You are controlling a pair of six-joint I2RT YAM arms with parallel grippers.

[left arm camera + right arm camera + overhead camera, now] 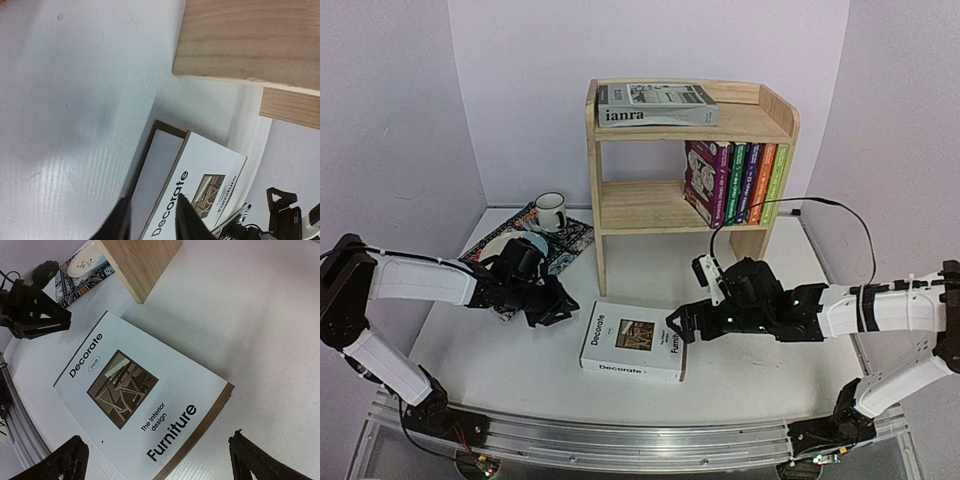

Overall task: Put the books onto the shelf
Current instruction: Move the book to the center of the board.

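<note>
From above, you see the shelf (pixel 620 205) standing at the back of the table (pixel 740 380). The "ianra" book (pixel 655 104) lies flat on its top, and five colourful paperbacks (pixel 735 183) stand upright at the right end of the lower tier. The white "Decorate" book (pixel 632 340) lies flat on the table in front of the shelf, between your two arms. The left gripper (pixel 560 308) sits just off its left edge and the right gripper (pixel 680 325) at its right edge. A mug (pixel 550 211) stands on the placemat (pixel 575 238) left of the shelf.

Your left wrist camera shows the fingers (pixel 187 220) parted a little with nothing between them – the book's spine lies just ahead.

Your right wrist camera shows the fingers (pixel 70 460) spread wide, either side of the book's "Furniture" end – you cannot tell whether they touch it.
</note>
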